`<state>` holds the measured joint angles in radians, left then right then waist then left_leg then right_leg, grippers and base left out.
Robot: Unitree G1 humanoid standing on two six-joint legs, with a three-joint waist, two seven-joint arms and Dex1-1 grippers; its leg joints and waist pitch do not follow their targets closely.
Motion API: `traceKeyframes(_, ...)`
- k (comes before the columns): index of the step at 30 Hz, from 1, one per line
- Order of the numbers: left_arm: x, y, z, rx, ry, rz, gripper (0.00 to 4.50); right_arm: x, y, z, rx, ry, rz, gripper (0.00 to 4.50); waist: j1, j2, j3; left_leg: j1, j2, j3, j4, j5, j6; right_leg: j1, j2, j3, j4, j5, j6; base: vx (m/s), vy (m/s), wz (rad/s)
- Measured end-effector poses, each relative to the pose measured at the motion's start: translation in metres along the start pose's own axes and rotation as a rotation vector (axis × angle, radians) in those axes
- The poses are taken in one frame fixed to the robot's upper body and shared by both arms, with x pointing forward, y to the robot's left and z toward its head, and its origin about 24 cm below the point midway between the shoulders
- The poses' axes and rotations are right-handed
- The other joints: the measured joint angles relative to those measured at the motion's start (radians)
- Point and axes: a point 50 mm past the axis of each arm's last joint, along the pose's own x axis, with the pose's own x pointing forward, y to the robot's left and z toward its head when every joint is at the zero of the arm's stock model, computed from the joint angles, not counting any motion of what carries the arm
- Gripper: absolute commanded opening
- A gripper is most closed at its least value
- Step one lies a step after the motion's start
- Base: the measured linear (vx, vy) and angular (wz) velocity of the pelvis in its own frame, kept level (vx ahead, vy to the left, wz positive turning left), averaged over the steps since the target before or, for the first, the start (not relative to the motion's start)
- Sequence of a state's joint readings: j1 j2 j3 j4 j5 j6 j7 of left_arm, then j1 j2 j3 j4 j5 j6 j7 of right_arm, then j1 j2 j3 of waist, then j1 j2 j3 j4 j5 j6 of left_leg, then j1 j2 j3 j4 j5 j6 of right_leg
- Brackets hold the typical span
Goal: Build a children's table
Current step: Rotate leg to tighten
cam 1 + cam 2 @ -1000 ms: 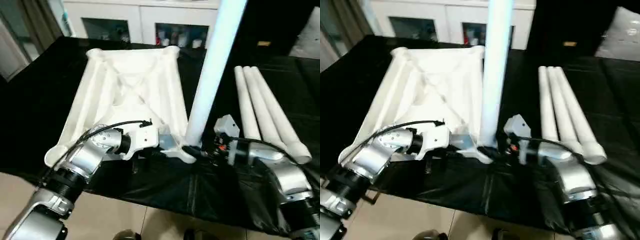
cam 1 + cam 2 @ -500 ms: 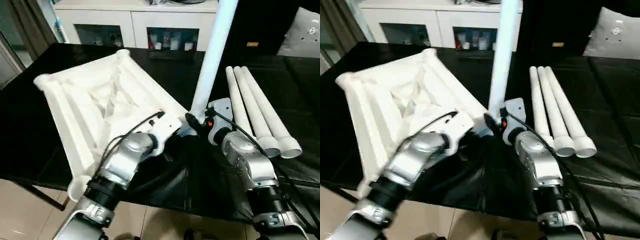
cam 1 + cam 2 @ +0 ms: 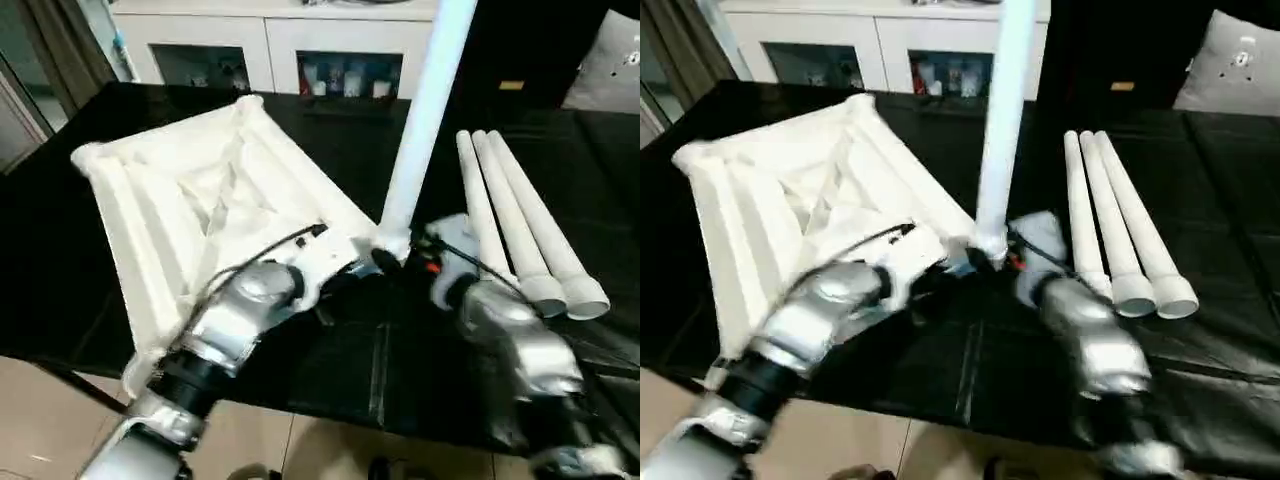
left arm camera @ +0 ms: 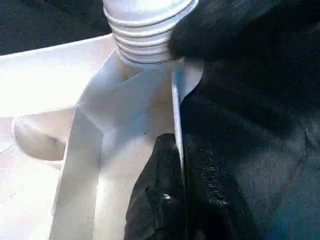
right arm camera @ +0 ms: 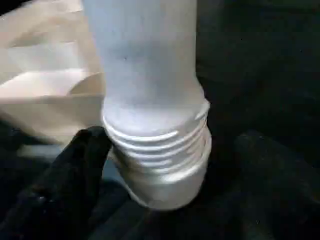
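White plastic leg (image 3: 425,110), center frame, seems part-threaded: my left gripper (image 4: 182,165) pinches the tabletop (image 3: 200,190) rim; my right gripper (image 5: 165,165), jaws wide, should regrip squarely.

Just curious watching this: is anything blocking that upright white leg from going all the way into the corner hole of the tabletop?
Nothing visible does. The leg already stands in the tabletop's corner hole, with some thread rings showing above it.

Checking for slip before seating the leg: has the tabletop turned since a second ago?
Yes. The tabletop has swung left, its far corner away from the three loose legs.
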<state>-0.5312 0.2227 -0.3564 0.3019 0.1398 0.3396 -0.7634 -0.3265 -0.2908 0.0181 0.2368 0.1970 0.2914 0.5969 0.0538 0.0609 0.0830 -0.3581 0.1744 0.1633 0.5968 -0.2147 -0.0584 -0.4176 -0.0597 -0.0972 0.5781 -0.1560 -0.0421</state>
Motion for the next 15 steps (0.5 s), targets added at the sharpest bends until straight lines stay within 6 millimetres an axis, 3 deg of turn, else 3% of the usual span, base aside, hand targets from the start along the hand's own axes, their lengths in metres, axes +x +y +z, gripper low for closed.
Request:
traceKeyframes(5,-0.007,0.001,-0.004,0.052,-0.009,-0.079,0.00,-0.014,-0.002,0.011,-0.121,0.002,0.157,4.42,0.008,0.000,0.000,-0.002,0.000,0.000,0.001,0.000,0.000,-0.001,0.000,0.000,0.000,0.001,-0.003,0.000,0.000,0.00)
traceKeyframes(9,-0.023,0.004,-0.013,0.161,-0.007,-0.201,0.00,-0.029,-0.010,0.017,-0.204,0.046,0.275,4.42,0.019,0.000,0.000,-0.003,0.000,-0.002,0.001,0.000,0.000,-0.001,0.000,-0.001,0.000,0.001,-0.002,0.000,0.000,0.00)
traceKeyframes(15,-0.033,0.002,-0.018,0.192,-0.004,-0.321,0.00,-0.030,-0.001,0.016,-0.271,0.071,0.425,4.42,0.036,0.000,0.000,-0.002,0.000,-0.001,0.002,0.000,0.000,-0.001,0.000,-0.001,0.000,0.001,-0.003,0.000,0.000,0.00)
